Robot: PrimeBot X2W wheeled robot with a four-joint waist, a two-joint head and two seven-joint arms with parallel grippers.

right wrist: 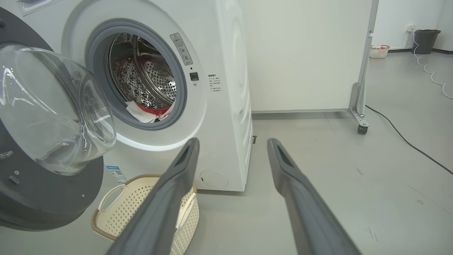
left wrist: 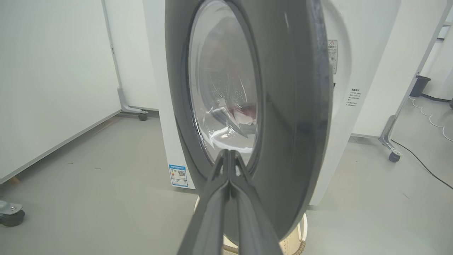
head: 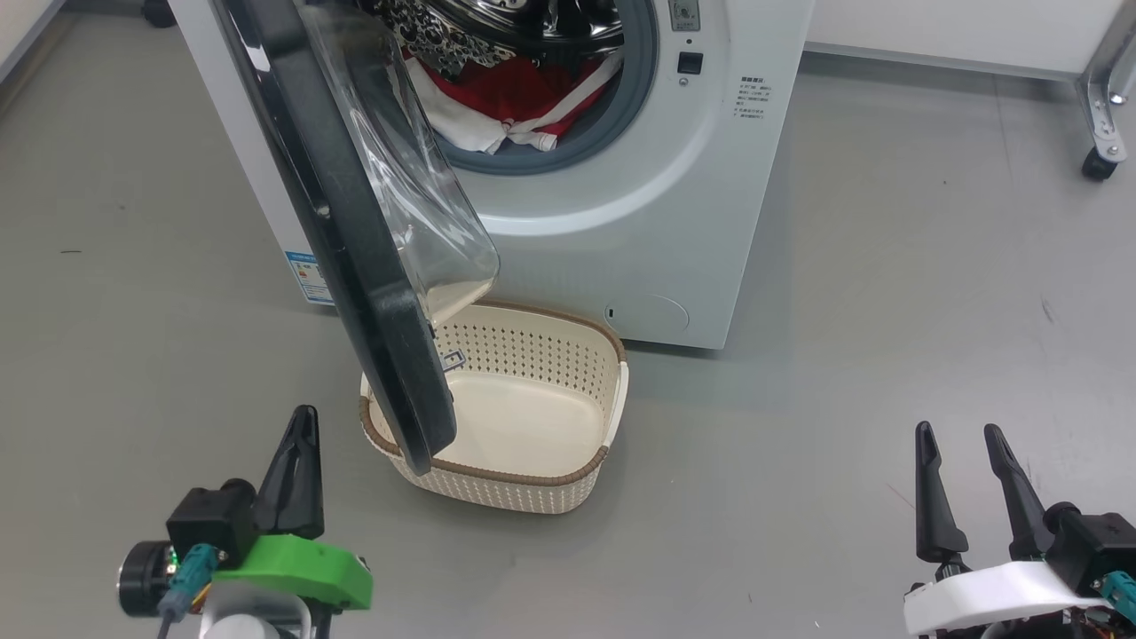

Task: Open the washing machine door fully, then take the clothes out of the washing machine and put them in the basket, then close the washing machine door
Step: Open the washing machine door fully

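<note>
Left jaws, pinched together and empty, are facing the washing machine door (left wrist: 290,106) just ahead; its rim probably needs steady outward pushing. Right jaws are gaping, empty.

My head camera looks steeply down on the front of the washing machine (head: 674,222), the half-open washing machine door (head: 355,248) and the basket (head: 524,497). My left wrist camera sits low, close to the door's outer face. My right wrist camera, low and farther back, faces the washing machine's open front. All three share door and basket.
</note>
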